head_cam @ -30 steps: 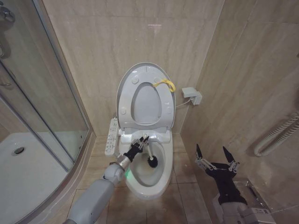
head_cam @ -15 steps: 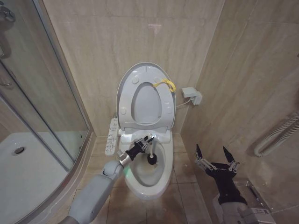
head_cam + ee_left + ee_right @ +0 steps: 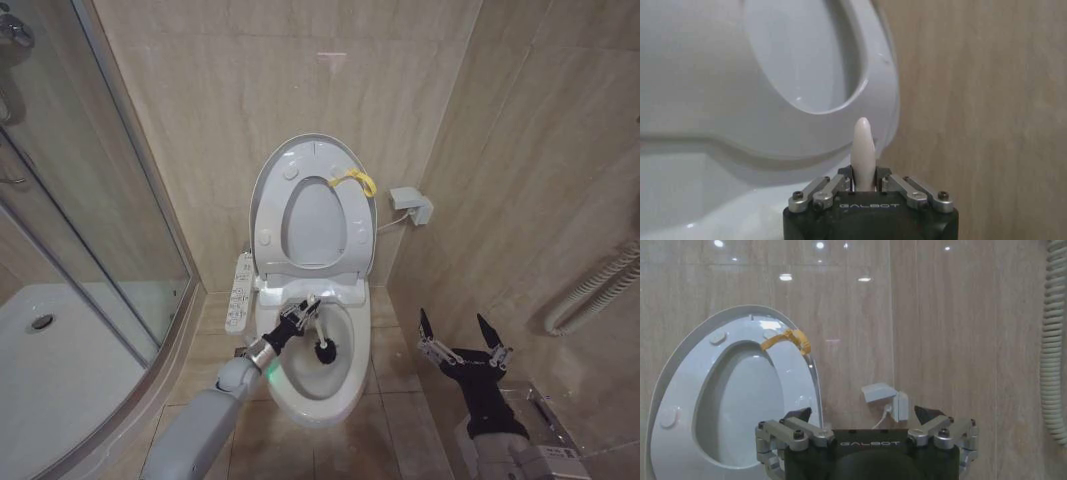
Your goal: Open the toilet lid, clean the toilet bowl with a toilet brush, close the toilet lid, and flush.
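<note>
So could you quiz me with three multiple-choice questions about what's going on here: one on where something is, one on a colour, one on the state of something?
1. Where is the dark head of the toilet brush?
A. Inside the toilet bowl
B. On the floor tiles
C. In the shower tray

2. What colour is the loop strap on the toilet lid?
A. Blue
B. Yellow
C. Green

3. How is the right gripper?
A. Shut on a cloth
B. Shut on the lid
C. Open and holding nothing

Answers:
1. A: the left gripper holds the white handle and the bristles sit down in the bowl.
2. B: the strap shows yellow against the raised white lid.
3. C: its fingers are spread apart, off to the side near the wall.
</note>
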Tool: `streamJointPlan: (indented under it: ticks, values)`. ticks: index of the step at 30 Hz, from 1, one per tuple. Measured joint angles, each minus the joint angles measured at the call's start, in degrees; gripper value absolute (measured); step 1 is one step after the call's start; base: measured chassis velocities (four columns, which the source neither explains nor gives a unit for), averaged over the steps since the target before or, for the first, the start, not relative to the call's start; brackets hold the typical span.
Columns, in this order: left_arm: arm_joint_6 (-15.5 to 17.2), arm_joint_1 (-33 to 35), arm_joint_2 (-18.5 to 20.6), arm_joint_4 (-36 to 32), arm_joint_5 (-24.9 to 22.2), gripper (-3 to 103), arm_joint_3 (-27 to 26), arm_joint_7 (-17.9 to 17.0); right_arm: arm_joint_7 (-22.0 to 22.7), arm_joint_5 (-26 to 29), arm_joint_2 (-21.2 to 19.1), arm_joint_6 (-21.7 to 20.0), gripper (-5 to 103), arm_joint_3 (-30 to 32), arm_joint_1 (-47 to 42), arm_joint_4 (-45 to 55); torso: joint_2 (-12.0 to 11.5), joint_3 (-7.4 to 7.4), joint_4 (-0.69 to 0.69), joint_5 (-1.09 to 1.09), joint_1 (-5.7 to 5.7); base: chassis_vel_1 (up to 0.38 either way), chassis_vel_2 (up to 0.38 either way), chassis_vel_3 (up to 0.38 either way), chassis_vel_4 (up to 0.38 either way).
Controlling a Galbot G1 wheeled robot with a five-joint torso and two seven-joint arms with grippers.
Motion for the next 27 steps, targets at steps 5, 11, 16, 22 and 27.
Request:
streamJointPlan:
  ticks: [5,11,16,22,27]
  values:
    - [-1.2,-0.3,0.9,-1.3,5.1,20,-1.0,1.4,0.0,0.0,0.0,0.0,100,0.0,0.0,0.0,0.0,0.01,-0.01,0.01,0.01,0.000,0.000,0.000,0.000]
    - [-2.0,-0.1,-1.3,-0.9,-2.4,20,0.3,-3.2,0.0,0.0,0.0,0.0,100,0.0,0.0,0.0,0.0,0.01,-0.02,0.01,0.00,0.000,0.000,0.000,0.000]
    - [-2.4,0.5,-2.6,0.0,-5.7,20,0.4,-4.5,0.0,0.0,0.0,0.0,100,0.0,0.0,0.0,0.0,0.01,-0.03,0.01,0.00,0.000,0.000,0.000,0.000]
    - [-2.9,1.2,-1.8,1.0,-0.5,20,-0.8,-1.0,0.0,0.0,0.0,0.0,100,0.0,0.0,0.0,0.0,0.00,0.00,0.01,0.00,0.000,0.000,0.000,0.000]
    - [-3.5,1.0,-1.1,0.7,7.2,20,-1.9,1.4,0.0,0.0,0.0,0.0,100,0.0,0.0,0.0,0.0,0.01,0.00,0.01,0.01,0.000,0.000,0.000,0.000]
